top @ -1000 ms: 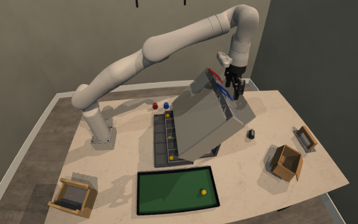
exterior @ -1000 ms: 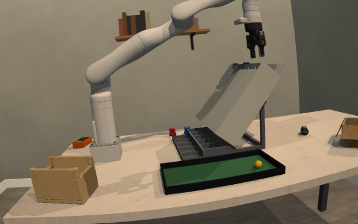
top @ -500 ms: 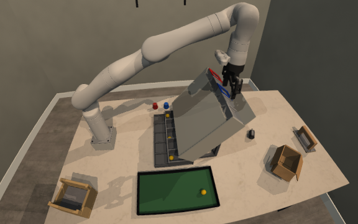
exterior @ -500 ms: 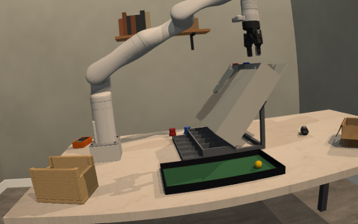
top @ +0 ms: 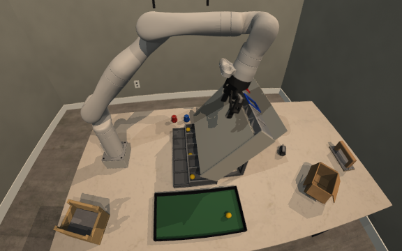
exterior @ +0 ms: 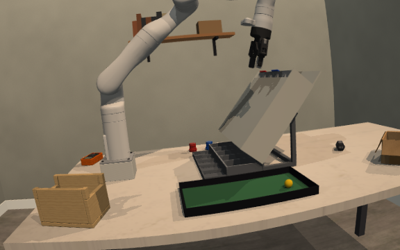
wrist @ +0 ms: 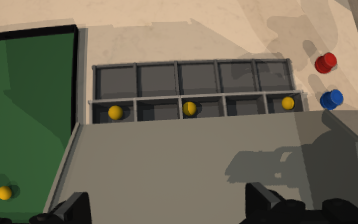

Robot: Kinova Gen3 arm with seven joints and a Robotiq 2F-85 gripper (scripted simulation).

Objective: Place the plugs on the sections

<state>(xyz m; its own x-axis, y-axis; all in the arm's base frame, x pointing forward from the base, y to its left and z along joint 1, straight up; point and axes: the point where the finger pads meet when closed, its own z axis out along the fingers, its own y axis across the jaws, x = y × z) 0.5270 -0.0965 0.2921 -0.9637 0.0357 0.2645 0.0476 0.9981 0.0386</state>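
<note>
My gripper (top: pixel 227 108) (exterior: pixel 255 66) (wrist: pixel 167 206) is open and empty, above the slanted cover (top: pixel 222 139) (wrist: pixel 180 150). The red plug (top: pixel 174 118) (exterior: pixel 192 147) (wrist: pixel 325 63) and blue plug (top: pixel 186 118) (exterior: pixel 209 145) (wrist: pixel 332 99) stand on the table beside the far end section. In the wrist view, yellow marbles lie in the left end section (wrist: pixel 115 112), the middle section (wrist: pixel 189 108) and the right end section (wrist: pixel 288 103). The flat front parts hold no plug. The blue band (top: pixel 259 110) (exterior: pixel 275 71) and red band (top: pixel 248 90) (exterior: pixel 262 71) show partly at the top. The cover hides the pipes.
The green marble tray (top: pixel 187 216) (exterior: pixel 221 196) (wrist: pixel 30 115) holds one yellow marble (top: pixel 228 215) (exterior: pixel 288 183) (wrist: pixel 4 193). A wooden crate (top: pixel 104 223) (exterior: pixel 61 205) stands front left. A cardboard box (top: pixel 316 186) (exterior: pixel 396 145) and a small black object (top: pixel 282 150) (exterior: pixel 339 145) are at the right.
</note>
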